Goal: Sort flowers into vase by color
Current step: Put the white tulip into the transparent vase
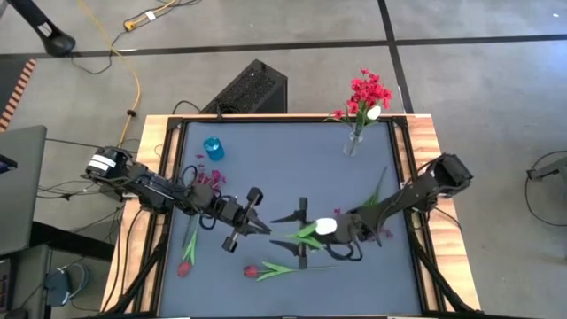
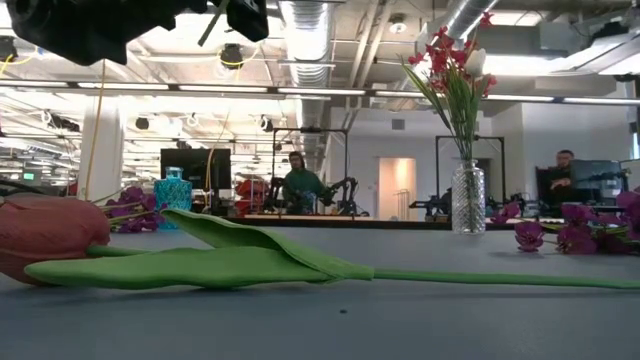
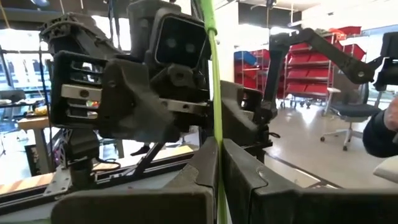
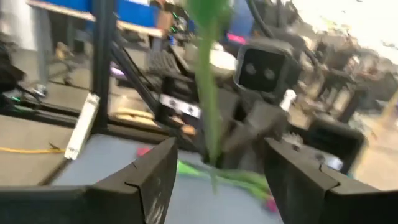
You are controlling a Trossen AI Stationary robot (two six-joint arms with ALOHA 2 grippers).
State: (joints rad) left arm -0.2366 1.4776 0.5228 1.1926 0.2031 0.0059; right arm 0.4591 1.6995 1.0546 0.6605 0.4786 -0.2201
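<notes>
A white tulip with green leaves hangs in the air over the middle of the table, between both grippers. My left gripper comes from the table's left and is shut on its stem. My right gripper faces it from the right and is open; its fingers stand on either side of the blurred stem. A glass vase at the far right holds red blooms and one white bloom. A blue vase stands far left. My left gripper pinches the white tulip's thin green stem between its two shut fingers. It reaches level from the table's left, with the fingers across the stem. The flower is lifted clear of the table, its bloom pointing toward the right arm.
A red tulip with a long leaf lies near the table's front edge, and another lies front left. Magenta sprays lie under the left arm and by the right arm. People sit in the room behind.
</notes>
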